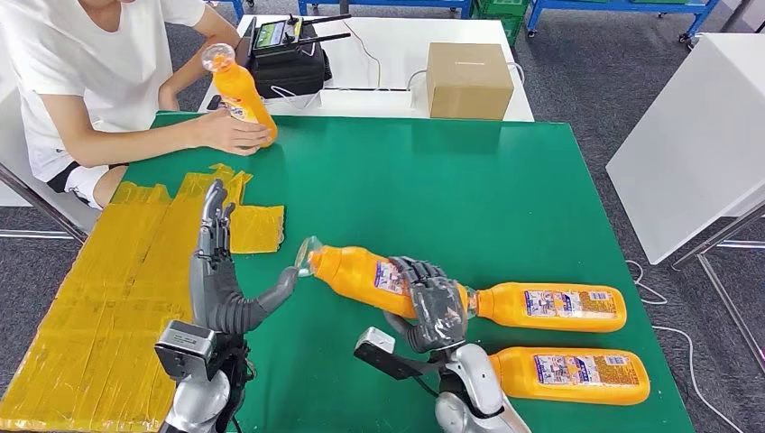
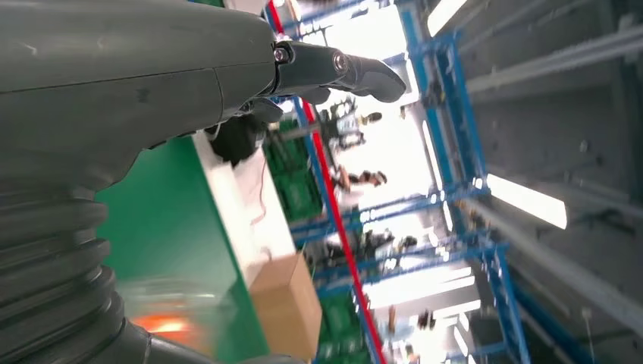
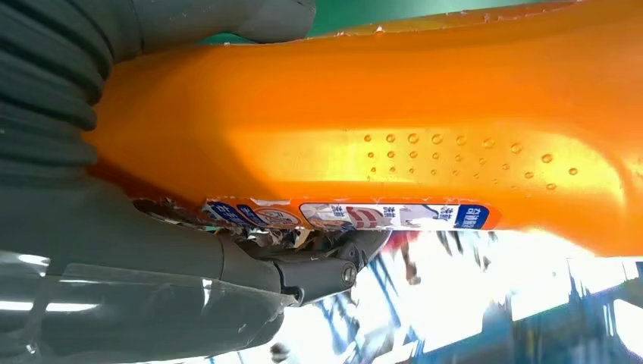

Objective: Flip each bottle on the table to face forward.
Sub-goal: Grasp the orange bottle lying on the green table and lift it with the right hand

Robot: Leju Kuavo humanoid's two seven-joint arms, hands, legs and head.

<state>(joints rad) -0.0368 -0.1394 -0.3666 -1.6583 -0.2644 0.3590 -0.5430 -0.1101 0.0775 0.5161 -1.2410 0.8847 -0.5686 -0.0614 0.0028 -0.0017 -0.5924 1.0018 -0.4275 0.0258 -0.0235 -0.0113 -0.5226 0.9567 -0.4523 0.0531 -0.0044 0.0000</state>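
My right hand grips an orange bottle around its body, holding it tilted above the green table, clear cap toward my left hand. In the right wrist view the same orange bottle lies against my right hand, its label edge showing. My left hand stands upright and open, thumb tip close to the bottle's cap. Its fingers are spread in the left wrist view. Two more orange bottles lie on their sides at the near right, labels up.
A person at the far left holds another orange bottle upright on the table's far corner. Yellow tape patches cover the table's left side. A cardboard box and a black device sit on the white table behind.
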